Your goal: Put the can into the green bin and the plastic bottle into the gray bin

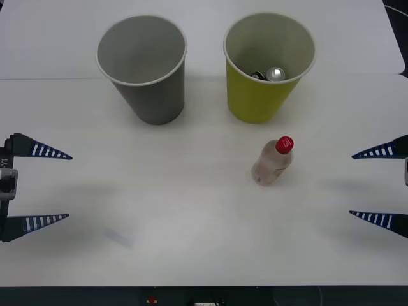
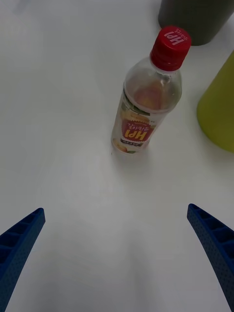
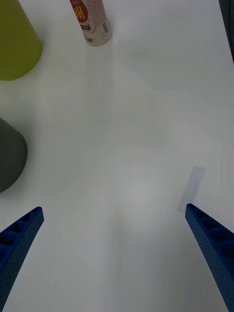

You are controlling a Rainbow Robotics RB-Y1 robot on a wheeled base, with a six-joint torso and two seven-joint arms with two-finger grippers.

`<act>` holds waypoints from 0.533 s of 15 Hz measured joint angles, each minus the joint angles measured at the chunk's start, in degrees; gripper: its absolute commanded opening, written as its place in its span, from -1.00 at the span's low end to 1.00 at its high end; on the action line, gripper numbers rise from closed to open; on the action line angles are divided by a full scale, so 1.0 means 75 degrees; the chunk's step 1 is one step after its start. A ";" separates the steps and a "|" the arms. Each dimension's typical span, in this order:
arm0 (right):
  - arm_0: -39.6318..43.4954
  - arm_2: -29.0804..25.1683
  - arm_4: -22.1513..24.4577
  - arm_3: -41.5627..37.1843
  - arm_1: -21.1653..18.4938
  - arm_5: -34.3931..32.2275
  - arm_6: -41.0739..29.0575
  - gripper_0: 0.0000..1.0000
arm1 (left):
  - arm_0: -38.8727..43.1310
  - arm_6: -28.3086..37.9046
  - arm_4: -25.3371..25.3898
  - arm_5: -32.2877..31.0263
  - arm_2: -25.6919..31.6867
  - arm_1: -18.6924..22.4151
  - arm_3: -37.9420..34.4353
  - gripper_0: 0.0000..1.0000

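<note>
With the can (image 1: 275, 74) already in the green bin (image 1: 264, 102), the right gripper (image 1: 377, 185), fingers spread, should next grasp the upright plastic bottle (image 1: 273, 162) for the gray bin (image 1: 153, 95)

A white table (image 1: 191, 242) carried everything. The gray bin (image 1: 148, 70) and the green bin (image 1: 264, 70) stood side by side. The plastic bottle (image 1: 274, 160) stood upright just before the green bin.

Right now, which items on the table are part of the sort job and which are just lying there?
Job items:
can, already inside the green bin
plastic bottle, upright on the table
gray bin

Lying about:
a small pale strip flat on the table
</note>
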 measured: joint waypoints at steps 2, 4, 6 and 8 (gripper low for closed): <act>-0.0017 -0.0005 0.0000 0.0103 0.0247 -0.0050 0.0076 1.00 | 0.0000 0.0000 0.0000 0.0000 0.0000 0.0000 0.0000 1.00; -0.0041 -0.0007 0.0001 0.0233 0.0595 -0.0135 0.0161 1.00 | 0.0000 0.0000 0.0000 0.0000 0.0000 0.0000 0.0000 1.00; -0.0077 -0.0007 0.0001 0.0368 0.0991 -0.0270 0.0232 1.00 | 0.0000 0.0000 0.0000 0.0000 0.0000 0.0000 0.0000 1.00; -0.0122 -0.0008 0.0001 0.0556 0.1337 -0.0406 0.0308 1.00 | 0.0000 0.0000 0.0000 0.0000 0.0000 0.0000 0.0000 1.00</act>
